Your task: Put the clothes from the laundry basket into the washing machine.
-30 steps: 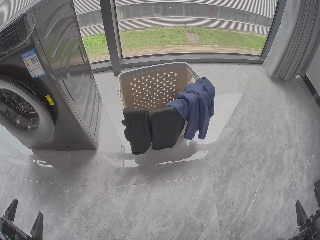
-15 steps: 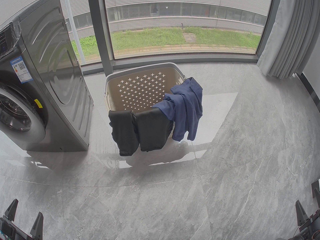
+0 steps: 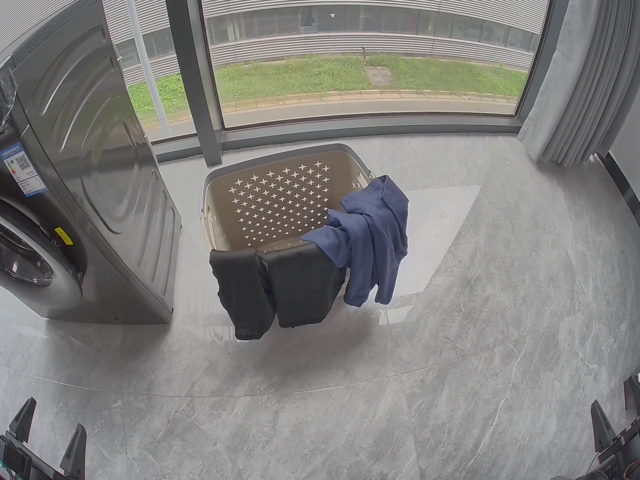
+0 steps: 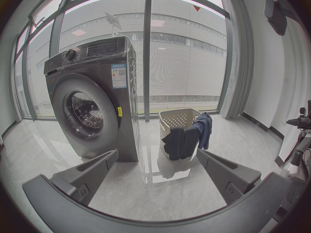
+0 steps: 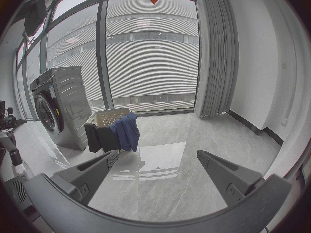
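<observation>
While both arms sit low at the bottom corners of the head view, the left gripper (image 4: 157, 154) is spread wide and empty, touching nothing. The right gripper (image 5: 157, 153) is also wide apart and empty. The laundry basket (image 3: 287, 151) stands mid-frame on the floor (image 3: 467, 381), well apart from both grippers. A blue garment (image 3: 373, 235) drapes over its near right rim. A black garment (image 3: 303, 291) and a second black piece (image 3: 243, 301) hang over the near rim beside it. The washing machine (image 3: 87, 168) stands at frame left, near the basket.
</observation>
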